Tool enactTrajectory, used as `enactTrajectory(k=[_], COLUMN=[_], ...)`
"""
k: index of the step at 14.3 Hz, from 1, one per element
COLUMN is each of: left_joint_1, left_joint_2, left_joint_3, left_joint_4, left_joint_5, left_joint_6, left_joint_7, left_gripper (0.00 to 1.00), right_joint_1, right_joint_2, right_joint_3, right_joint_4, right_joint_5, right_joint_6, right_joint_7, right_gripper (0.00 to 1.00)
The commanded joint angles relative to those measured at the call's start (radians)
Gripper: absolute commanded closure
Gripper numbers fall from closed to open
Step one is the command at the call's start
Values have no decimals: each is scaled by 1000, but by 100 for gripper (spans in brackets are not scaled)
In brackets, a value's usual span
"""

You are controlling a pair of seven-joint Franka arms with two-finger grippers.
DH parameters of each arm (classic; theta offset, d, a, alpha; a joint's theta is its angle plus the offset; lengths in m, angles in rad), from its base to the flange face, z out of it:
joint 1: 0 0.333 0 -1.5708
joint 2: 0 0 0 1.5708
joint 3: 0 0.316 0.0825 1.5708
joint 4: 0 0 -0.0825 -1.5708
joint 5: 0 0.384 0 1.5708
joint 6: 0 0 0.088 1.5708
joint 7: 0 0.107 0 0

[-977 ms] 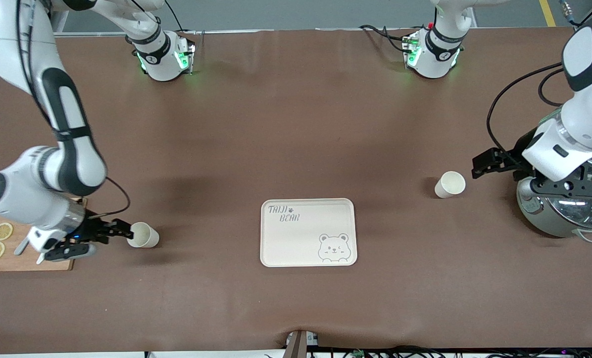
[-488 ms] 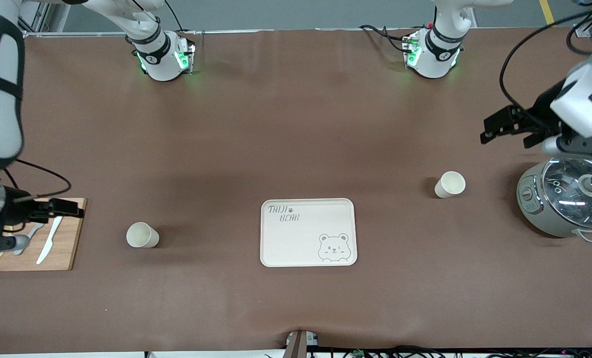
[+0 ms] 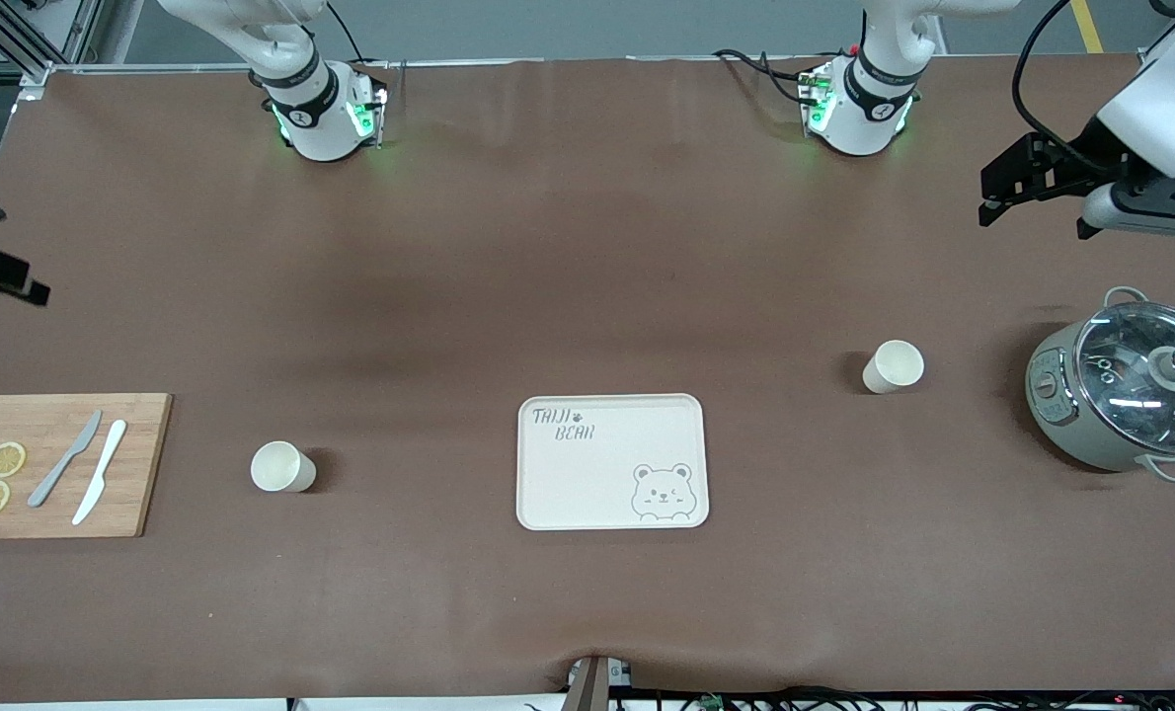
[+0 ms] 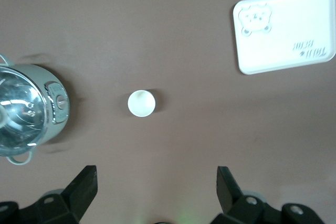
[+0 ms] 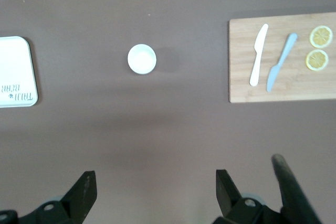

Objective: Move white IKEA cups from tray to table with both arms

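Tray (image 3: 612, 461) sits bare, nothing on it. Both cups are already on the table (image 3: 587, 247), upright, mouths up. One cup (image 3: 282, 466) stands well apart from the tray toward the right arm's end, about level with the tray's middle, between tray and cutting board (image 3: 54, 464). Other cup (image 3: 893, 366) stands toward the left arm's end, a bit farther from the front camera than the tray, between tray and pot (image 3: 1126, 393). Neither cup touches the tray.

Left gripper (image 3: 1002, 188) is up in the air over the table, at the left arm's end and clear of the tray; the left wrist view shows its fingers (image 4: 84, 184) spread wide, nothing between them. Right gripper (image 5: 155, 190) is high at the right arm's end; fingers apart, empty, its cup (image 5: 142, 59) well below it.

Task looks done; both arms are still moving.

Handling guess: cups look light, thin-walled, stiff, smooth and likely a bit slippery. They are easy to tip with a side knock. The taper means a grip could slide up. Best hold is across the rim, one finger in and one out, or a low squeeze around the body, gentle.
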Motion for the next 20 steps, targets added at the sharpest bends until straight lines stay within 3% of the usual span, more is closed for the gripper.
enactTrajectory(k=[1,2,3,20], left_joint_1=[-3,-3,0,5], left_joint_2=[-12,-13,-17,-9], left_joint_3=[-2,0,-2,3], left_joint_4=[-18,-36,-45,-50], left_joint_5=[31,32,32,32], left_joint_6=[5,28,40,65], left_joint_7=[30,30,30,38], left_gripper=[0,0,0,0], right_joint_1=[27,28,28,59], right_joint_2=[-188,-256,-276,-264], right_joint_3=[8,8,10,22], right_joint_4=[-284,-395,-435,-386], right_joint_5=[-39,-40,-45,-57], right_joint_6=[126,208,230,202], right_joint_7=[40,38,38,89], right_gripper=[0,0,0,0])
